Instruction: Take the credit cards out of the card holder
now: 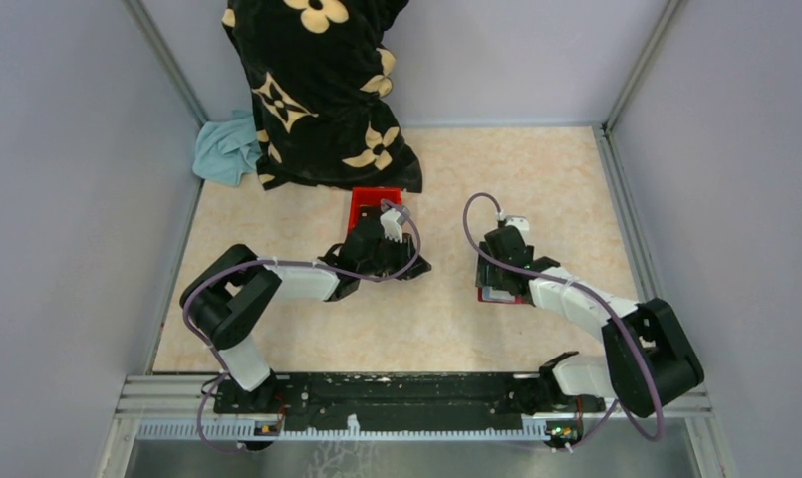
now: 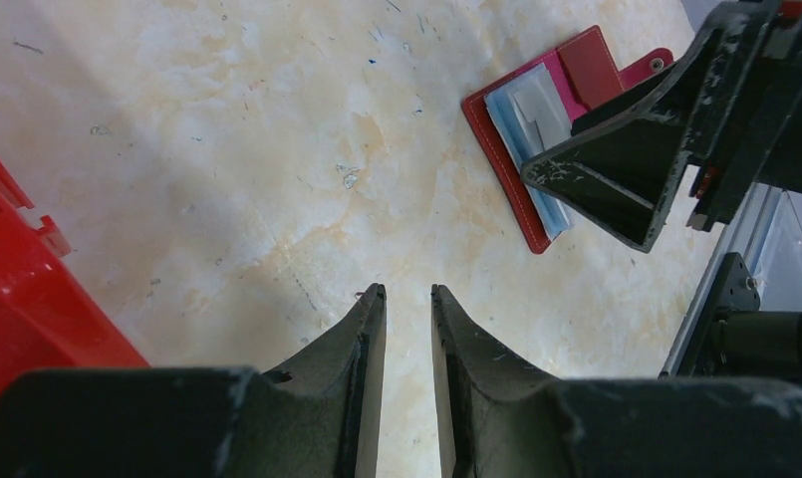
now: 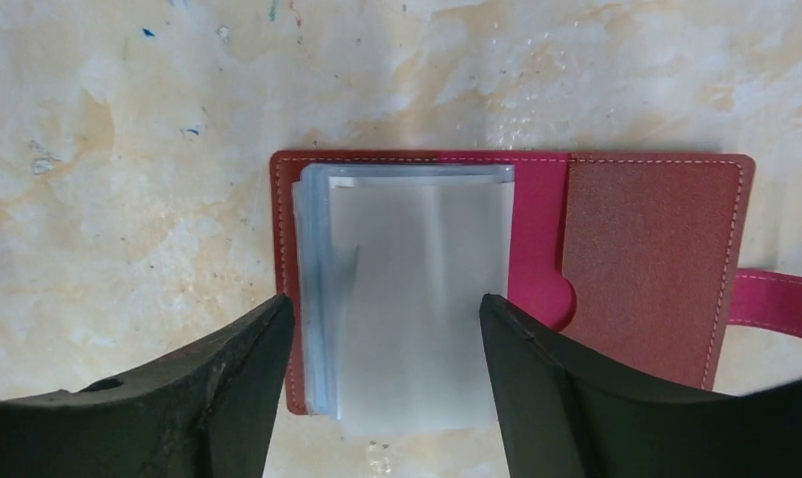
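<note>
Far left there's a crumpled light blue cloth [image 1: 227,149] next to a big black fabric bundle with cream flower prints [image 1: 317,90], both at the back of the beige marbled tabletop [image 1: 476,179]. Just in front of the bundle sits a bright red plastic open box [image 1: 365,199]. The left gripper [image 2: 408,299] hovers over bare table beside it, jaws only a narrow slit apart with nothing between them. Over on the right, the dark red folding card holder [image 3: 646,259] lies opened flat on the table. The pale blue-grey credit cards [image 3: 416,289] are stacked on one half, poking slightly past its edge, and the right gripper [image 3: 385,304] is spread wide, a finger either side of the stack, not pinching it
</note>
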`<state>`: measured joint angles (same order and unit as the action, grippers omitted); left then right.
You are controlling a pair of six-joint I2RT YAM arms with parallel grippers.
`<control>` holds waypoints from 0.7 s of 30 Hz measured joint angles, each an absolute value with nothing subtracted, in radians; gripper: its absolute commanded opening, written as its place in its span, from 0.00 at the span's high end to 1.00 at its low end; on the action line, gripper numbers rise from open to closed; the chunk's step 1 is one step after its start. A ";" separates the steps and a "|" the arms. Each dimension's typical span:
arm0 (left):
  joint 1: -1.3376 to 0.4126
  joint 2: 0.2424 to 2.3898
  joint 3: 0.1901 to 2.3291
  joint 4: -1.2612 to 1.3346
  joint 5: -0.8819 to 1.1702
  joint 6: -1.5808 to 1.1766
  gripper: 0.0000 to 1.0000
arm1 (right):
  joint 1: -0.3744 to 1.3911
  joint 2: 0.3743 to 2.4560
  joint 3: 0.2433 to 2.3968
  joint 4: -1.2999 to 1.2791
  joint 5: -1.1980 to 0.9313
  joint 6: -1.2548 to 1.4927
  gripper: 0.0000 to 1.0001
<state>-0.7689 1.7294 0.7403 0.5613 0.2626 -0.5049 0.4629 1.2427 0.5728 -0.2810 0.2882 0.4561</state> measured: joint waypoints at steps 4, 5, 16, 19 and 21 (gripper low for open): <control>-0.769 1.729 0.740 0.561 0.263 -0.505 0.71 | 0.467 1.292 0.577 -0.269 0.302 0.464 0.48; -0.769 1.729 0.740 0.561 0.263 -0.504 0.71 | 0.469 1.293 0.577 -0.261 0.305 0.465 0.49; -0.769 1.729 0.740 0.560 0.262 -0.503 0.71 | 0.469 1.332 0.595 -0.188 0.317 0.469 0.85; -0.769 1.729 0.740 0.560 0.262 -0.501 0.71 | 0.469 1.333 0.595 -0.180 0.318 0.473 0.92; -0.769 1.729 0.740 0.560 0.262 -0.501 0.71 | 0.469 1.333 0.595 -0.181 0.320 0.476 0.98</control>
